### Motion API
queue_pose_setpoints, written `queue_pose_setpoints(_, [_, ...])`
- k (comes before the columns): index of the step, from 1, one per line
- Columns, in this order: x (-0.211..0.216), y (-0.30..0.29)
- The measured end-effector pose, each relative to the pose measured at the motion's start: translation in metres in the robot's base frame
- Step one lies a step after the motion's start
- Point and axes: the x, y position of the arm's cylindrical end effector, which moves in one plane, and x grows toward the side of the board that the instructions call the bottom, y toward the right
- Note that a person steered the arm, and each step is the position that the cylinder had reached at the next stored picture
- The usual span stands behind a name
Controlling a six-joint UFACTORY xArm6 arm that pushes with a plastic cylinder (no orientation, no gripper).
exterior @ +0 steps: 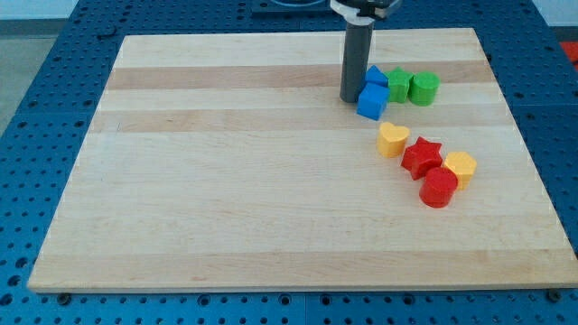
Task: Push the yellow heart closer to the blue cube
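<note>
My tip [350,98] holds nothing; it just sits right beside the blue cube [371,102], on its left. The yellow heart [392,140] lies a bit below the cube, touching the red star [421,156]. I think the heart is small, light and hard, so it slides easily; I should push its lower side

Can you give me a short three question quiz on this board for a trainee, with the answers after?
1. True or false: my tip touches the yellow heart.
2. Which block lies nearest my tip: A) blue cube, B) red star, C) green cylinder?
3. Which block touches the red cylinder on its upper right?

Key: 1 false, it stands apart at the view's upper middle. 2 A. 3 the yellow block.
</note>
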Motion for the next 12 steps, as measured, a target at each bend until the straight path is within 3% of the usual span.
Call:
queue_pose_setpoints(2, [0.013, -0.014])
queue_pose_setpoints(6, [0.105, 0.012])
queue_pose_setpoints(10, [0.126, 0.039])
queue_pose_setpoints(12, [0.103, 0.04])
